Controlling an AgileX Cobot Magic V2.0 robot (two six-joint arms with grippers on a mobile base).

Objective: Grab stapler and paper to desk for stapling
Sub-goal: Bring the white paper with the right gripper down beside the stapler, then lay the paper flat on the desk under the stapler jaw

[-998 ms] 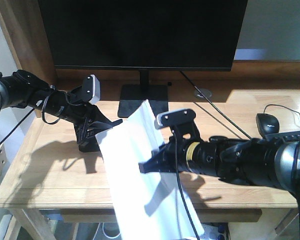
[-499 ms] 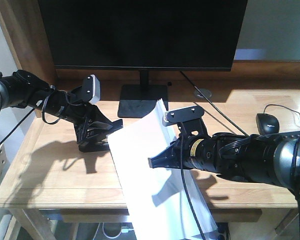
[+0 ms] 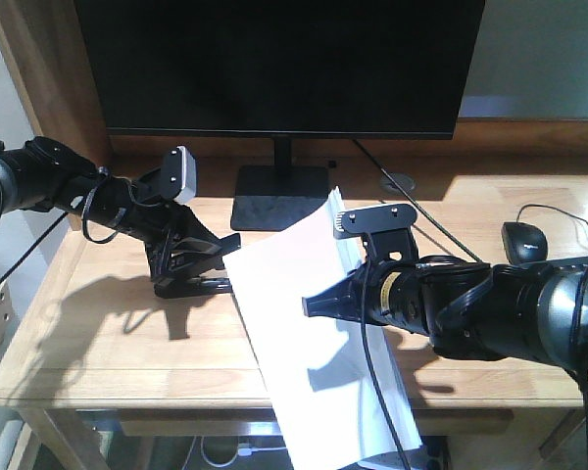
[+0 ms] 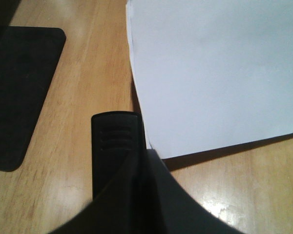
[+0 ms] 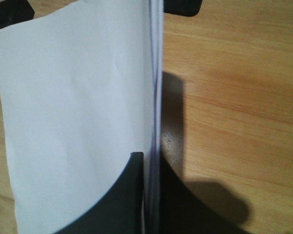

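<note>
The task looks partly done, as a judgement from how things lie. The paper (image 3: 284, 304) is over the desk (image 3: 98, 343) but not laid flat on it; the thin white stack is held up at a slant, its far corner near the monitor stand (image 3: 279, 196) and its near end hanging past the desk's front edge. What appears to be the stapler (image 3: 184, 285) is a small black shape on the wood at the tips of the left gripper (image 3: 225, 262); no coloured strip shows, so the naming is a guess. Left to do, by this reading: set the sheets down flat, bring an edge or corner into the stapler, and press.

The right gripper (image 3: 318, 305) is pressed together on the paper; the right wrist view shows the stack (image 5: 78, 97) edge-on with one dark finger on each face, the right gripper (image 5: 150, 163) pinching it near the sheet's long side, with bare wood and a shadow beside it.

The left gripper is harder to read. The left wrist view shows a black ridged tip (image 4: 115, 139) low over the wood, with a blurred grey mass close to the lens; the nearest corner of the paper (image 4: 210, 73) reaches just beside that tip and casts a shadow, so it sits a little raised. These jaws are drawn shut; whether they are clamped on something cannot be told.
</note>
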